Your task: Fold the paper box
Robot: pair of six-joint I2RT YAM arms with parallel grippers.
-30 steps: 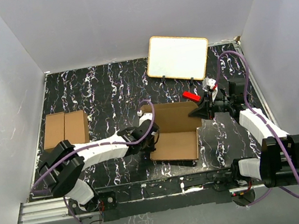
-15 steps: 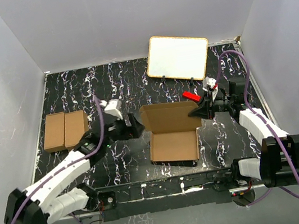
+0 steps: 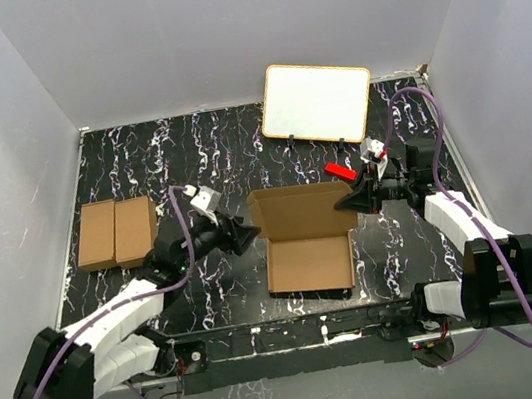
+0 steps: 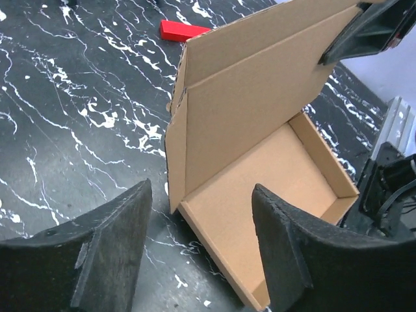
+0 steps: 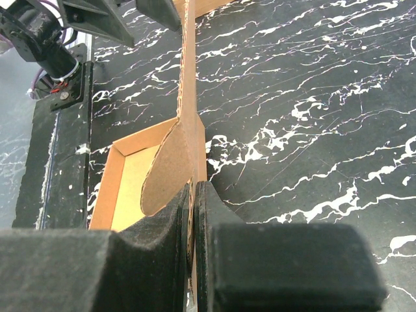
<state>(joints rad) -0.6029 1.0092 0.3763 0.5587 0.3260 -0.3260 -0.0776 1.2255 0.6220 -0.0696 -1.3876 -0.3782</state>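
Observation:
The paper box [image 3: 303, 239] is a brown cardboard tray in the middle of the table, its lid standing upright at the far side. My right gripper [image 3: 353, 202] is shut on the lid's right edge and holds it up; the right wrist view shows the cardboard [image 5: 188, 130] pinched between the fingers [image 5: 221, 214]. My left gripper [image 3: 248, 233] is open and empty just left of the box. In the left wrist view the box [image 4: 260, 143] lies ahead, between and beyond the spread fingers [image 4: 117, 240].
Twin brown cardboard cartons [image 3: 116, 231] lie at the left. A white board with a yellow rim [image 3: 317, 102] stands at the back. A small red block [image 3: 341, 171] lies behind the box, also in the left wrist view [image 4: 184, 30]. The table's metal rail [image 3: 299, 341] runs along the near edge.
My left arm has pulled back from the box's left side and swung left, then moved its open gripper toward the box's left corner again. The right gripper has kept holding the lid.

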